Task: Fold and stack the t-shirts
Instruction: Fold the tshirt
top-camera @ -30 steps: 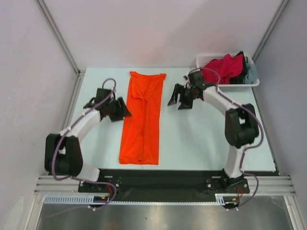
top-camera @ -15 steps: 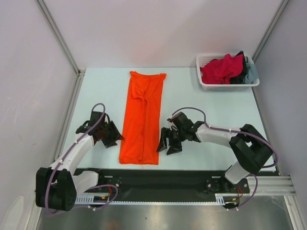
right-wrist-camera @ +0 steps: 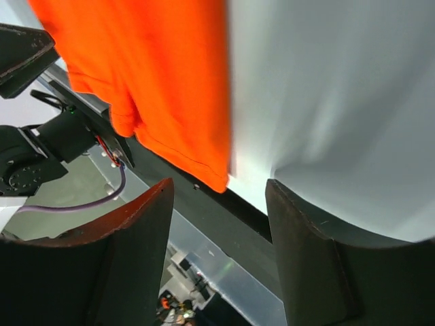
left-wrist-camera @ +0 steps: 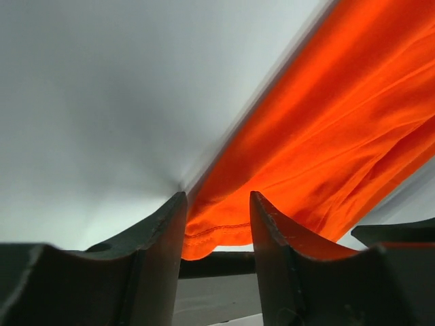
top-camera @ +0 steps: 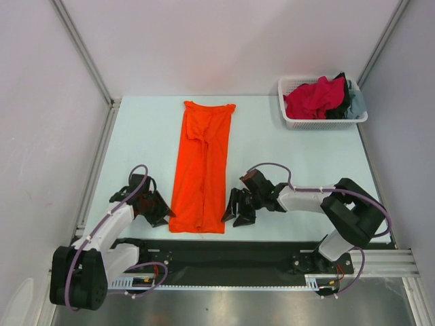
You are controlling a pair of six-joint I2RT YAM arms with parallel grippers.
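On the bench (top-camera: 292,170) I see the orange t-shirt (top-camera: 202,170) lying flat as a long narrow strip, with its hemmed end toward the arm bases. The left end effector (top-camera: 163,212) sits low just beside the near left corner, and the right end effector (top-camera: 230,216) just beside the near right corner. Both have their fingers apart and clamp nothing; each wrist camera shows an orange corner between them. A crimson-pink t-shirt (top-camera: 312,97) lies heaped in the white mesh basket (top-camera: 319,124), far right.
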